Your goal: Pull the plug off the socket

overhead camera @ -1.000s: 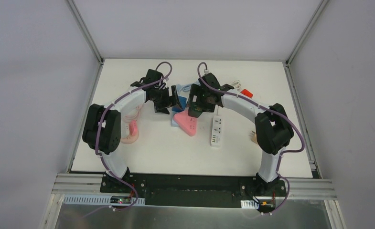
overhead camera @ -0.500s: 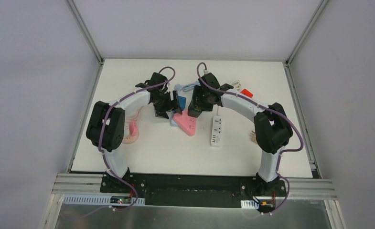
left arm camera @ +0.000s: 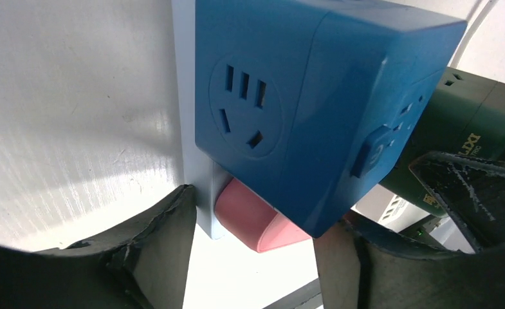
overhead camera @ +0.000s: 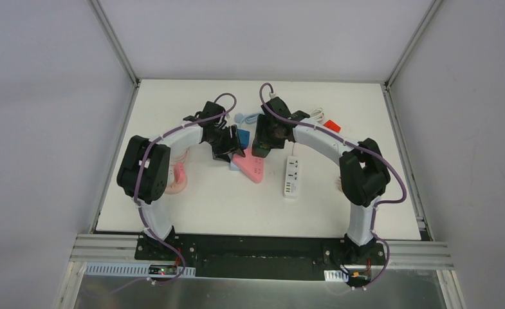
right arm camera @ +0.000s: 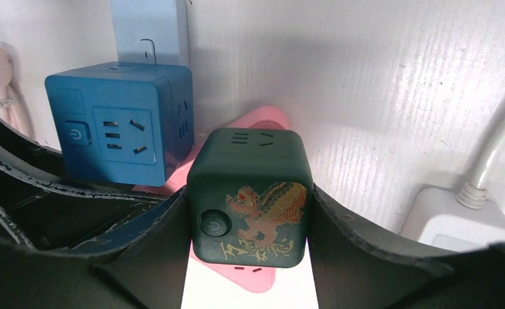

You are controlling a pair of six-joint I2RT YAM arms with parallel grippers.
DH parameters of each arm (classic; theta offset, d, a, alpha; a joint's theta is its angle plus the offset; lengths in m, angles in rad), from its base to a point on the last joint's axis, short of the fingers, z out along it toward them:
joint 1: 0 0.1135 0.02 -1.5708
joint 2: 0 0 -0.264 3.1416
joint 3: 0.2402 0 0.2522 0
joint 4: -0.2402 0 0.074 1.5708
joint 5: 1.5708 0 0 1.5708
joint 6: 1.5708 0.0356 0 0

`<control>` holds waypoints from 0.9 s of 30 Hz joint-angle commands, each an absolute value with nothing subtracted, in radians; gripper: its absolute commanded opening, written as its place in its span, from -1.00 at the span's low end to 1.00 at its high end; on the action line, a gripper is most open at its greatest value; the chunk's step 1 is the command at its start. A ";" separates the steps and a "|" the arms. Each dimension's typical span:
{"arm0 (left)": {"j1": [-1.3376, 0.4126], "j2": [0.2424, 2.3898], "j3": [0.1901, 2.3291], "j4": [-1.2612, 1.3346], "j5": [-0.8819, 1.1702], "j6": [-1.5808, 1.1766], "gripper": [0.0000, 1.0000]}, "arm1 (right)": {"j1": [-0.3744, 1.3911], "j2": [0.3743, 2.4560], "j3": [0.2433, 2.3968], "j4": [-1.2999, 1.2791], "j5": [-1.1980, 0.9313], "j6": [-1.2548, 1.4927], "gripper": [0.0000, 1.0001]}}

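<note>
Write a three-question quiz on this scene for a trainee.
1. True or false: the green cube stands on the white strip.
2. The right gripper is closed on: A) the blue cube, B) the green cube, C) the red block.
3. Fill in: the left gripper straddles a corner of the ____ strip.
Key: 1 false, it stands on the pink strip; 2 B; 3 pink, the pink strip.

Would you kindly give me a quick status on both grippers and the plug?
Left gripper open, astride corner of pink triangular power strip. Right gripper shut on dark green dragon-printed cube adapter. Blue plastic cube socket sits on pale blue strip, both cubes crowded together.
</note>
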State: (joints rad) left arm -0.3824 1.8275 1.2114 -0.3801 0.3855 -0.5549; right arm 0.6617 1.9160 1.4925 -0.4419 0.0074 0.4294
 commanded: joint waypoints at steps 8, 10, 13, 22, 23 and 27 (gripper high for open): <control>-0.402 1.831 1.155 -0.426 0.316 -0.532 -0.29 | 0.713 1.921 1.639 -0.500 0.098 0.386 -1.00; -0.402 1.834 1.157 -0.435 0.309 -0.525 -0.34 | 0.714 1.918 1.654 -0.504 0.080 0.388 -1.00; -0.402 1.835 1.147 -0.436 0.299 -0.519 -0.38 | 0.714 1.921 1.672 -0.506 0.053 0.396 -1.00; -0.402 1.844 1.104 -0.440 0.256 -0.505 -0.45 | 0.737 1.945 1.705 -0.535 0.055 0.398 -1.00; -0.402 1.846 1.101 -0.445 0.244 -0.504 -0.45 | 0.739 1.949 1.717 -0.550 0.064 0.397 -1.00; -0.402 1.855 1.104 -0.484 0.199 -0.499 -0.50 | 0.742 1.966 1.778 -0.592 0.056 0.405 -1.00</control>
State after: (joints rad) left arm -0.3786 1.7798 1.1679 -0.3603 0.3664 -0.5507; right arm 0.7063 1.9743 1.6634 -0.6117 0.1211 0.3744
